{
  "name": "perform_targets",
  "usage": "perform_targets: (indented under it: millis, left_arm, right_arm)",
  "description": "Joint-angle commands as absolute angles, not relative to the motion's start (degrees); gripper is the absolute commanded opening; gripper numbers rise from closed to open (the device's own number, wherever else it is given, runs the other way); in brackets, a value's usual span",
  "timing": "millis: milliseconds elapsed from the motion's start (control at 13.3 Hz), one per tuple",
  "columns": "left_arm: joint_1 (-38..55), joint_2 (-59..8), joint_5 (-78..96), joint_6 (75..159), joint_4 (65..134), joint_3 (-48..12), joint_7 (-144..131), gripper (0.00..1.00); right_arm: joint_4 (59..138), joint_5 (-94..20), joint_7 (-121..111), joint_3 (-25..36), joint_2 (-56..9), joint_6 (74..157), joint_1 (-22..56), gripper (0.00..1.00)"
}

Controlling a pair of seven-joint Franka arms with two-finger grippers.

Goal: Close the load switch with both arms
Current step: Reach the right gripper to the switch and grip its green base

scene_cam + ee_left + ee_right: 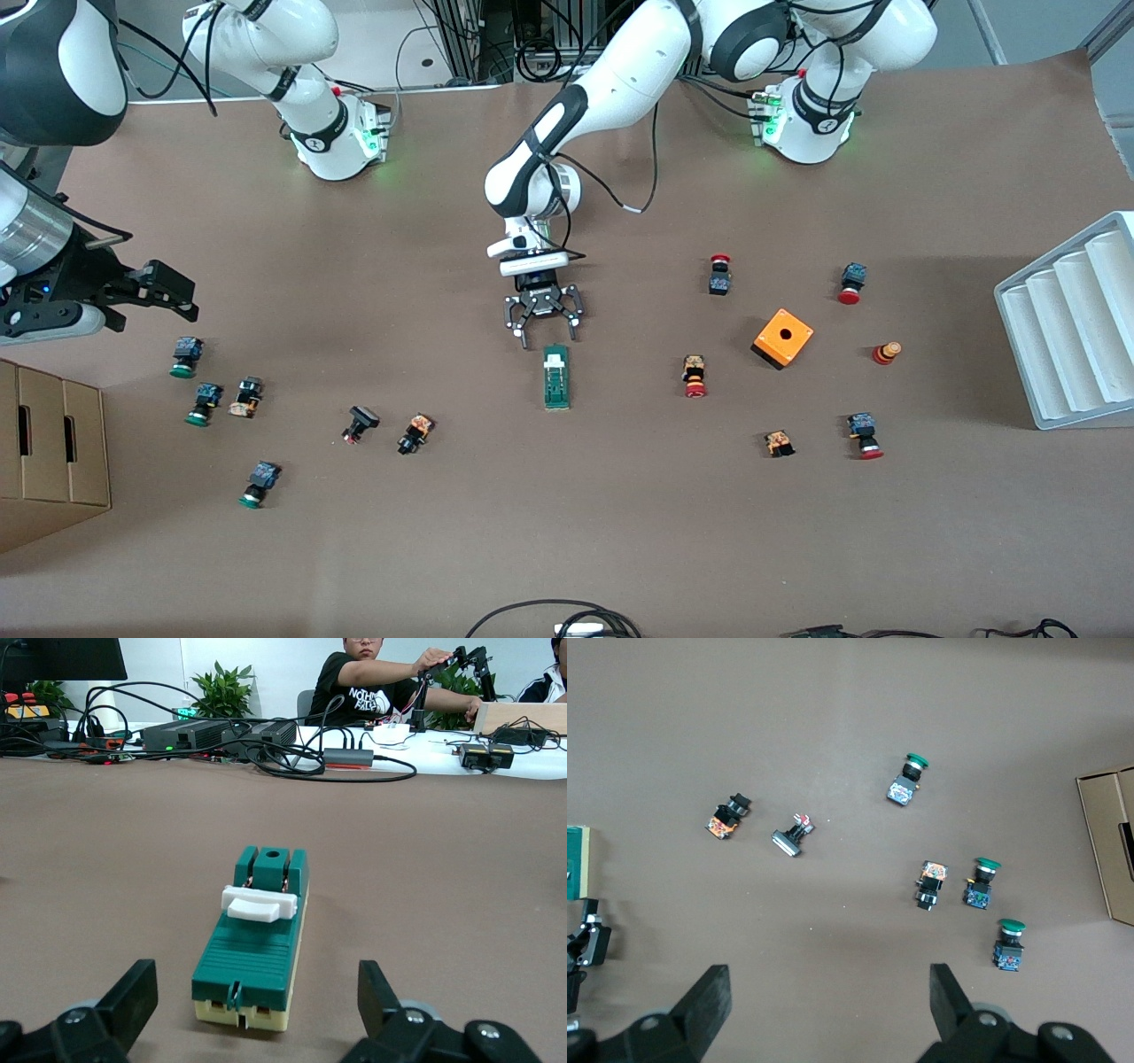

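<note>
The load switch (555, 377), a narrow dark-green block on a cream base, lies on the brown table near its middle. In the left wrist view the load switch (252, 939) carries a white tab (259, 904) across its top. My left gripper (547, 337) hangs low and open at the switch's end that faces the arms' bases. Its fingers (133, 992) stand wide apart, and the switch lies just ahead of them, untouched. My right gripper (164, 297) waits open (828, 1001) in the air over green-capped push buttons at the right arm's end, holding nothing.
Push buttons lie scattered: green-capped ones (186, 356) toward the right arm's end, red-capped ones (695, 377) toward the left arm's end. An orange box with a hole (782, 338) sits among the red ones. A cardboard box (49, 452) and a white rack (1072, 319) stand at the table's ends.
</note>
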State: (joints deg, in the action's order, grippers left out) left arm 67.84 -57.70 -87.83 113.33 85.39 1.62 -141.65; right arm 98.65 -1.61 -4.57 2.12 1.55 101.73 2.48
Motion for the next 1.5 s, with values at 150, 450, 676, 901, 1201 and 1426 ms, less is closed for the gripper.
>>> perform_targets:
  millis: [150, 450, 676, 901, 1201, 1426]
  left_arm:
    - [68.0, -56.9, -88.2, 112.7, 87.2, 1.8, -142.8, 1.0]
    - [68.0, -56.7, -88.2, 112.8, 87.6, 1.8, -142.7, 1.0]
    - [67.9, -56.4, -88.2, 112.9, 87.6, 1.8, -142.5, 1.0]
    - [67.8, -56.4, -88.2, 112.8, 87.6, 1.8, -142.3, 1.0]
    - [67.0, -56.5, -88.3, 112.9, 87.5, 1.8, -142.0, 1.0]
    - [66.4, -56.3, -88.8, 112.9, 87.2, 1.8, -141.9, 1.0]
  right_arm:
    - [98.5, -1.1, -1.4, 1.5, -0.3, 103.0, 3.5, 1.0]
    - [98.5, -1.4, 5.4, 1.5, -2.4, 103.1, 8.7, 1.0]
    - [97.4, -3.3, 10.3, 1.5, -5.7, 102.9, 13.9, 1.0]
    - [94.5, -7.2, 25.6, 1.5, -10.9, 103.4, 19.0, 1.0]
    - [92.5, -9.6, 44.4, 1.5, -17.0, 110.6, 26.3, 1.0]
    - [91.3, -9.6, 56.6, 1.5, -21.1, 115.7, 30.8, 1.0]
